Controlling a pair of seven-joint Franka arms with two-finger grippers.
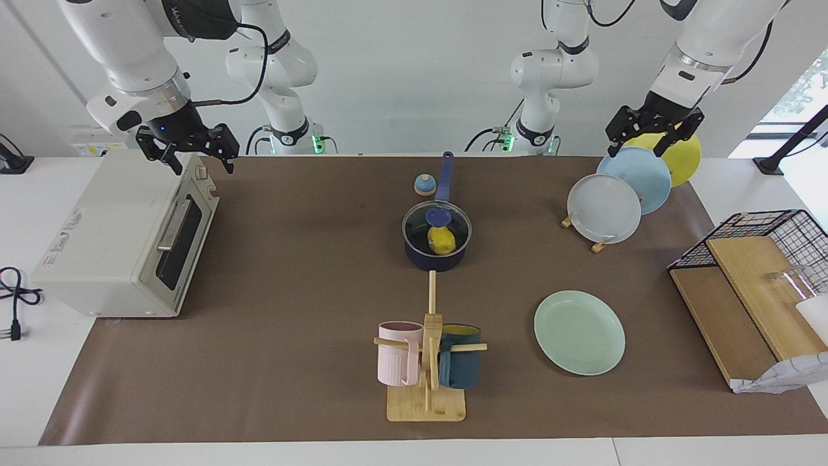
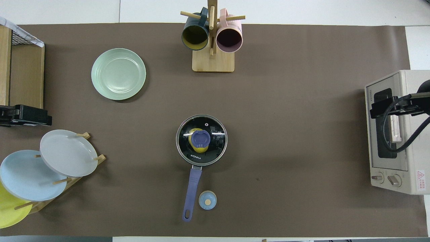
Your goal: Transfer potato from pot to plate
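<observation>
Covering the pot (image 1: 436, 249), a glass lid (image 2: 201, 140) half-hides the potato (image 1: 443, 241); both grippers gape empty.

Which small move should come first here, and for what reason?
Probably bring the left gripper, which hangs open over the plate rack, to the blue knob of the glass lid. The lid covers the pot, and the potato lies under it, so nothing can reach the potato yet. The plate lies bare.

pot lid (image 2: 201, 139): glossy glass | mug rack (image 2: 213, 60): wood | table cover (image 2: 285, 117): matt
</observation>
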